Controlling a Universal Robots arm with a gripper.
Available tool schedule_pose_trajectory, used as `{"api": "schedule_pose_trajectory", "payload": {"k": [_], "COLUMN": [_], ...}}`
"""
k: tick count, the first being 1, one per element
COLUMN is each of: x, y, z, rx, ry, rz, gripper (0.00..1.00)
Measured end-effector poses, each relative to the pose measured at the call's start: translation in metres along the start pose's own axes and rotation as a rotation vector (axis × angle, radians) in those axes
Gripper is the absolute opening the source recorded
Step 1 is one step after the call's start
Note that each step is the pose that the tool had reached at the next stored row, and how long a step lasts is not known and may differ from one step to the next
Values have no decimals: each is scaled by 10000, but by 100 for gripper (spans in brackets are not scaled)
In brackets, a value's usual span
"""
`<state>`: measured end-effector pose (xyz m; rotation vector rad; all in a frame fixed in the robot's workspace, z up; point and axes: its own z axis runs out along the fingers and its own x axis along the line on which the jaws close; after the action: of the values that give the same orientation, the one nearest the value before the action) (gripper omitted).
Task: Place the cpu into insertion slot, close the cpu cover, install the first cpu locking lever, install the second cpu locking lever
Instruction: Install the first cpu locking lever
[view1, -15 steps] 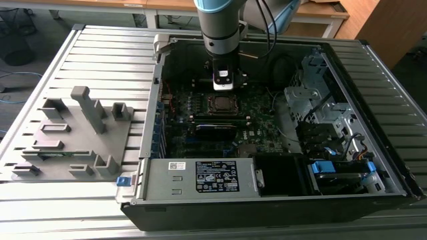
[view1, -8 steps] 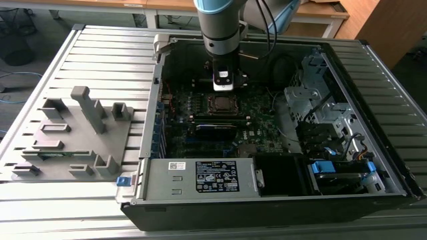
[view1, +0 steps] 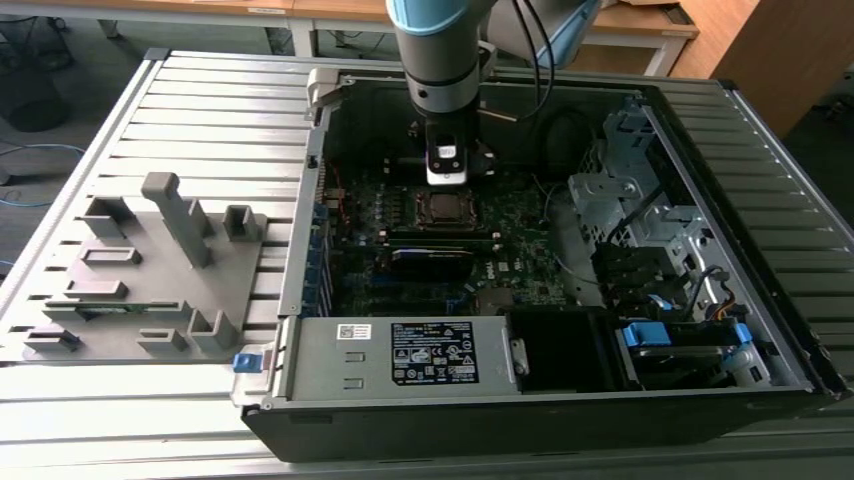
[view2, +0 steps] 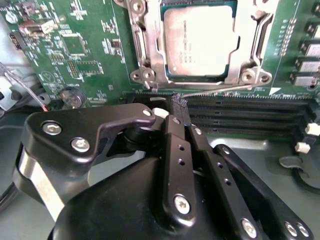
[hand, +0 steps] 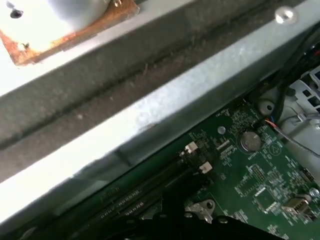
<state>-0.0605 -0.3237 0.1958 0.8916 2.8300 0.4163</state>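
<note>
Since the cpu cover (view2: 146, 47) lies shut, my gripper (view2: 179, 102), fingers pinched together, touches the locking lever (view2: 225, 90) just beside that cover. The cpu (view2: 200, 40) sits seated in the insertion slot (view1: 419, 207). I judge this the lever step, which calls for firm, steady pressure.

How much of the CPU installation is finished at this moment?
Done: the cpu is seated and the cpu cover lies closed over it. In hand: the shut gripper is at the end of a locking lever. Left: whether either lever is latched does not show.
</note>
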Motion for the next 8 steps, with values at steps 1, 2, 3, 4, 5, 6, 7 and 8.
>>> {"api": "schedule_pose_trajectory", "payload": {"k": [1, 2, 3, 4, 5, 6, 7, 8], "x": [0, -2, -6, -11, -15, -18, -22, -25], "y": [-1, -3, -8, -15, -20, -25, -30, -35], "z": [0, -1, -1, -3, -4, -6, -7, -9], "rx": [-48, -61, -65, -65, -66, -66, -65, -66], "ry": [32, 39, 41, 40, 39, 38, 38, 38], "rz": [13, 16, 16, 16, 16, 16, 16, 16], "gripper": [11, 11, 11, 11, 11, 11, 11, 11]}}
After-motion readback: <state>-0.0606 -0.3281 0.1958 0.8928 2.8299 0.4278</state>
